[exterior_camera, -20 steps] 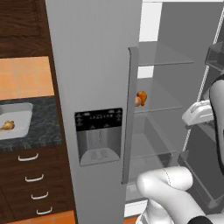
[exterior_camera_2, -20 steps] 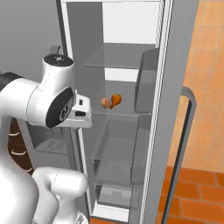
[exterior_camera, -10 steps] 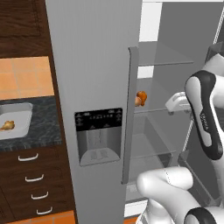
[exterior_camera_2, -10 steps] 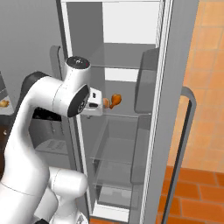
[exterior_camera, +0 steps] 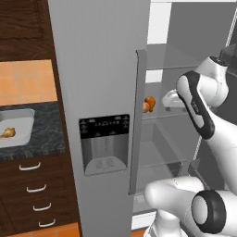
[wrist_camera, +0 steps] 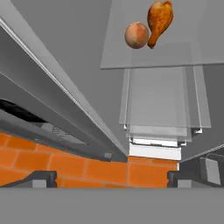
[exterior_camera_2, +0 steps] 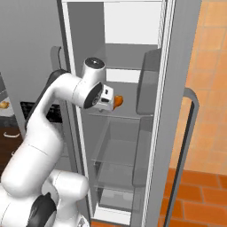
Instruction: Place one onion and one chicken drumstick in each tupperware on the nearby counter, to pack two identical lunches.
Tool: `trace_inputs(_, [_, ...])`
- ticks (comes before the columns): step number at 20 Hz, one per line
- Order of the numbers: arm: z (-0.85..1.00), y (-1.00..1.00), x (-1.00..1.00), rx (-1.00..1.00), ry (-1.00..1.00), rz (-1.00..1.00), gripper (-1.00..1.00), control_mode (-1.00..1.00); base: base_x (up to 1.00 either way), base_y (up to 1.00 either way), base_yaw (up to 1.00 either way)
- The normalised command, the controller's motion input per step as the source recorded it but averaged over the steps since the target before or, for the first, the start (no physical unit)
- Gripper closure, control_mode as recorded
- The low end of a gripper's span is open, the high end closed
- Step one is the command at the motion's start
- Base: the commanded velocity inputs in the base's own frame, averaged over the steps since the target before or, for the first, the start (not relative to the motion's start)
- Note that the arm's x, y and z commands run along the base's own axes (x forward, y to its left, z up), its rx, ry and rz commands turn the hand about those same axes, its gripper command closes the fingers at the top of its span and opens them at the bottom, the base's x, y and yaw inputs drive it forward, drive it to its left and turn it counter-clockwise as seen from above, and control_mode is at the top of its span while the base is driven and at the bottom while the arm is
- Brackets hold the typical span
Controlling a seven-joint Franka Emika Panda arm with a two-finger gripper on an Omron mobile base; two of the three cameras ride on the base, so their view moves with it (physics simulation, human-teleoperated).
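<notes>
On the glass shelf of the open fridge an onion and a drumstick lie touching, side by side. The gripper hangs in front of that shelf, jaws spread wide and empty. Left of the fridge, a tupperware on the counter holds another drumstick

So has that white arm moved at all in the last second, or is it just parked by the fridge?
Yes. In the left base view the arm has swung left from the picture's right edge towards the drumstick on the fridge shelf.
</notes>
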Motion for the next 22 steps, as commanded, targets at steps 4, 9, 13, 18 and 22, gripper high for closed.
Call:
trace_inputs(4, [-0.38, -0.21, 0.79, 0.00, -0.02, 0.00, -1.00, -1.00, 0.00, 0.00, 0.00])
trace_inputs(9, [-0.10, -0.07, 0.61, 0.00, 0.00, 0.00, -1.00, -1.00, 0.00, 0.00, 0.00])
trace_inputs(13, [-0.12, -0.08, 0.48, 0.00, -0.02, 0.00, -1.00, -1.00, 0.00, 0.00, 0.00])
trace_inputs(18, [-0.24, -0.14, 0.26, 0.01, -0.06, 0.00, -1.00, -1.00, 0.00, 0.00, 0.00])
trace_inputs(22, [0.00, 0.00, 0.17, 0.00, -0.13, -0.05, -1.00, -1.00, 0.00, 0.00, 0.00])
